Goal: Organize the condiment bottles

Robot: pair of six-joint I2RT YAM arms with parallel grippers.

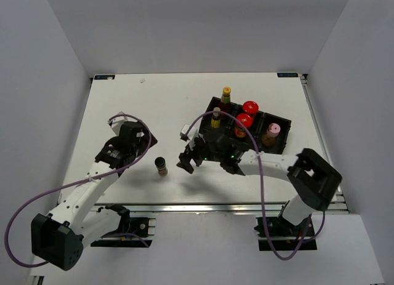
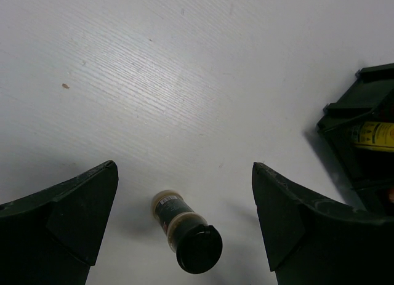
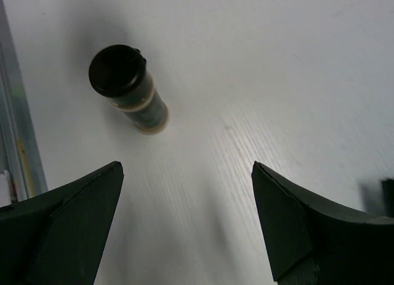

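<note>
- While 5 of the 6 bottles already stand in the tray, the white counter carries only 1 stray, so the job looks nearly done.
- The black tray sits on the counter's right half, its compartments holding those 5.
- The right arm reaches left across the tray's near side. Its jaws are wide open and empty, just right of the stray jar.
- The left arm comes in from the counter's left half. Its jaws are also wide open and empty, near the jar on its right.
- A purple cable from the right arm arcs over the tray. It could snag a cap there if that arm swings.
- 2 red-lidded jars stand side by side mid-tray.
- 2 yellow-capped bottles stand at the tray's left end.
- The pink-capped bottle stands at the tray's right end.
- The dark-capped tiny jar stands upright between the 2 sets of jaws, left of the tray and toward the counter's near edge.
- Risks: both arms flank the jar, so if both close in, they could collide. The jar is slim, so a finger clipping its cap could topple it, and it may roll off the near edge.
</note>
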